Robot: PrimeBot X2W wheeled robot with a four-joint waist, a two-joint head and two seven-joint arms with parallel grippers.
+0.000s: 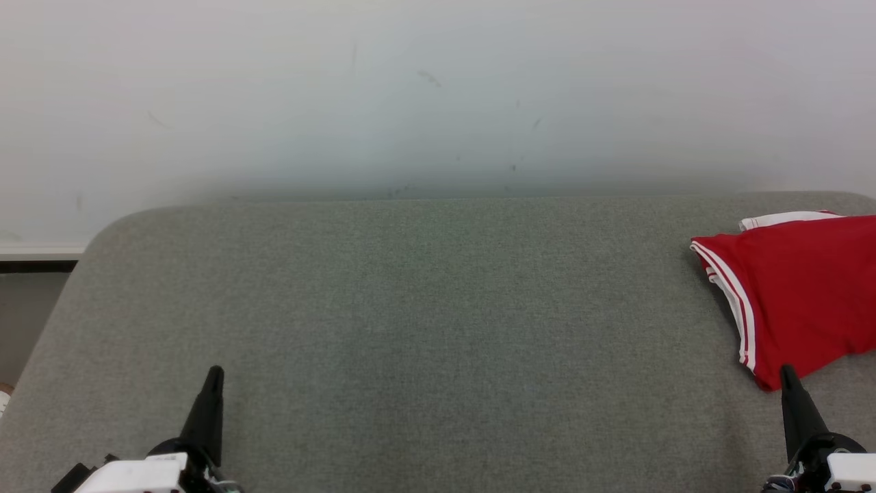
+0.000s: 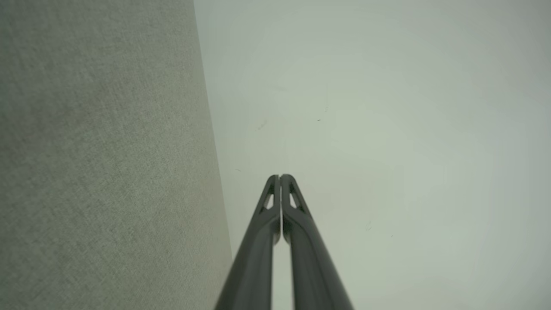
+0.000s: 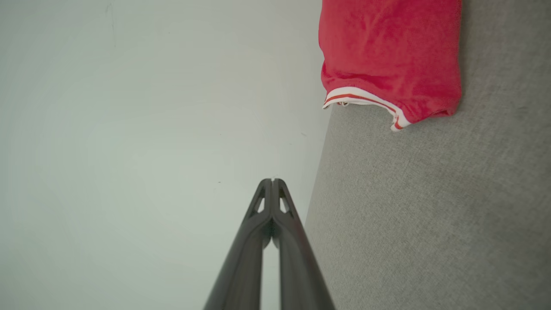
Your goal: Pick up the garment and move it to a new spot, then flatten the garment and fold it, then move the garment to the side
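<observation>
The red garment (image 1: 801, 294) lies on the grey cloth-covered table (image 1: 410, 308), ahead of the tip of the right pincer (image 1: 788, 376) and a little to its outer side. In the head view its near corner seems almost at that tip, but the right wrist view shows bare grey cloth between them, so they are apart.

The garment looks folded into a compact shape, with the white-striped hem (image 1: 742, 322) turned toward the middle of the table. I judge it was put at the side on purpose.

The right pincer is pressed together and pinches nothing. The left pincer (image 1: 214, 376) is well apart from the garment, on the opposite side, and is also pressed together and empty. Both point toward the pale wall (image 1: 410, 89), which seems to be a rest pose.

The far right part of the garment is cut off by the picture edge. How many layers it has, and what kind of garment it is, I cannot make out.
</observation>
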